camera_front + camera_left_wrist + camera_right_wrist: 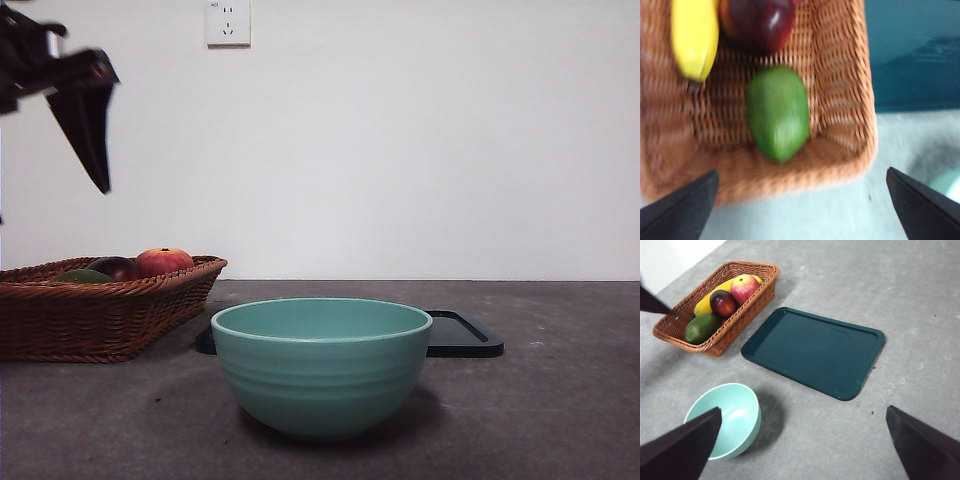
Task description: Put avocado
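The green avocado (777, 112) lies in the wicker basket (840, 150) near one end, beside a dark red-purple fruit (760, 22) and a yellow banana (695, 35). My left gripper (800, 207) is open and empty, hanging above the basket's end over the avocado. In the front view this gripper (85, 120) hangs high at the left above the basket (100, 315), where only the avocado's top (83, 275) shows. My right gripper (802, 445) is open and empty, high over the table. From there the avocado (701, 328) shows at the basket's end.
A teal bowl (322, 365) stands on the grey table in front; it also shows in the right wrist view (727, 420). A dark green tray (815, 351) lies flat right of the basket, behind the bowl. An orange-red fruit (163, 261) sits in the basket.
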You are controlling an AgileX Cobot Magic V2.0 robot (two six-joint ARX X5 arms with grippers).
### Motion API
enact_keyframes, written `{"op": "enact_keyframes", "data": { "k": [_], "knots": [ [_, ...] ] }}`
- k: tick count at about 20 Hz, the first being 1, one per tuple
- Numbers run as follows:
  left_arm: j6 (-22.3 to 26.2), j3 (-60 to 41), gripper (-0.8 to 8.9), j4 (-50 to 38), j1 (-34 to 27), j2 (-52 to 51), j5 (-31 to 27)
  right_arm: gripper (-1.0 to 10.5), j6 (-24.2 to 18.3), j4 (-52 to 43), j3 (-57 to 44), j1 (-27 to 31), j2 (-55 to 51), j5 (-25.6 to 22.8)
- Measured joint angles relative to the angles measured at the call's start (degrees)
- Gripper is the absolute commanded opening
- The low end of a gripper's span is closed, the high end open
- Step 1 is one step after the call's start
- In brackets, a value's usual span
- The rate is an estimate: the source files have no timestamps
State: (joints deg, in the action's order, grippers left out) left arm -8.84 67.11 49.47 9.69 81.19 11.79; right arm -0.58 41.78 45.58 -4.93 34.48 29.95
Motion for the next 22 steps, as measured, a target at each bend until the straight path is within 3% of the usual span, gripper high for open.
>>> {"op": "enact_keyframes", "data": {
  "k": [9,22],
  "knots": [
    [2.0,4.2,5.51,-2.9,1.9,13.4,-4.5,5.3,0.0,0.0,0.0,0.0,0.0,0.0],
    [2.4,4.3,5.17,-5.5,1.8,19.6,-4.6,5.3,0.0,0.0,0.0,0.0,0.0,0.0]
  ]
}}
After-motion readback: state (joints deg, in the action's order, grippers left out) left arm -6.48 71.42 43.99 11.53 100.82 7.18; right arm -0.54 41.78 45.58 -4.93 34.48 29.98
